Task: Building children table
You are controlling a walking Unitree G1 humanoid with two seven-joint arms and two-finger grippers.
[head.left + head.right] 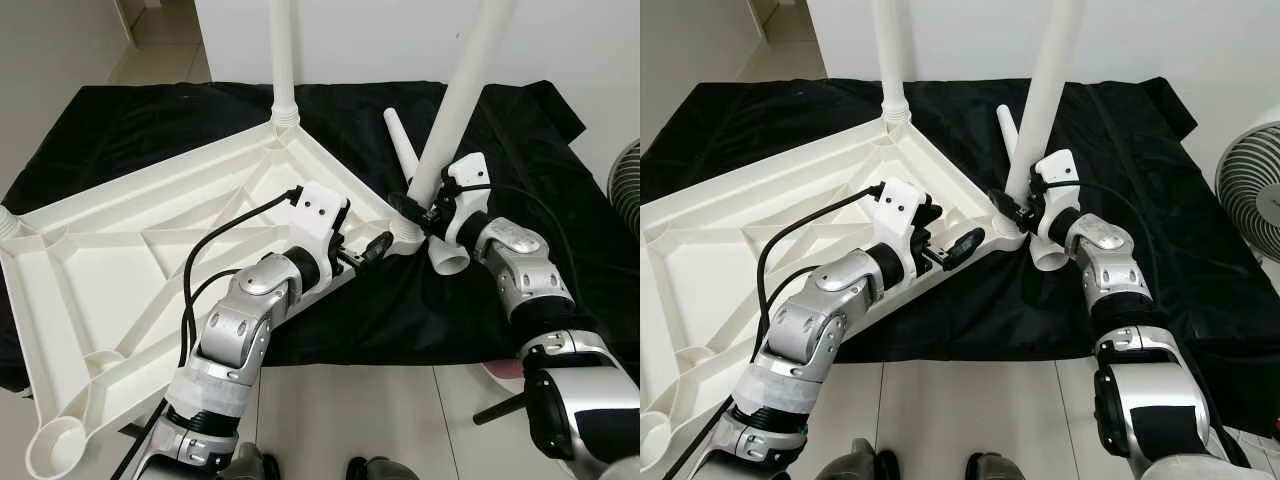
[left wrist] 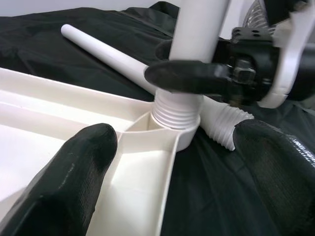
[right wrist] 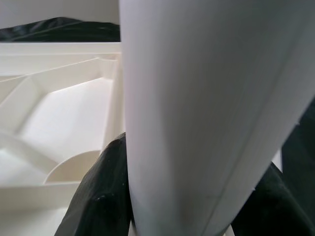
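From the head views, a white plastic tabletop (image 1: 150, 260) lies upside down, ribs up, on a black cloth (image 1: 150, 120) spread over a table on a pale tiled floor (image 1: 400, 420). A white wall (image 1: 400, 40) rises beyond the cloth, and a fan (image 1: 1252, 205) stands off to the right of the right arm. One white leg (image 1: 283, 60) stands upright in the far corner socket. The right gripper (image 1: 428, 205) is clamped around a second leg (image 1: 462, 90) just above the near right corner socket; this leg leans to the right. A loose leg (image 1: 420, 180) lies on the cloth behind and beneath that gripper, its threaded end poking out just below the wrist. The left gripper (image 1: 365, 250) sits at the tabletop's edge just left of the same corner, its black fingers spread apart with the rim between them.

In the left wrist view, the two fingers (image 2: 74, 167) stand wide, one over the tabletop's inner face, the other over the cloth. Straight ahead of them the leaning leg's threaded base (image 2: 176, 110) rests in the corner socket, with the right gripper's fingers wrapped about the shaft above it.

In the right wrist view, the leg (image 3: 206, 113) is pressed between both dark fingers (image 3: 98, 196), and the ribbed underside (image 3: 59, 113) lies just beyond.
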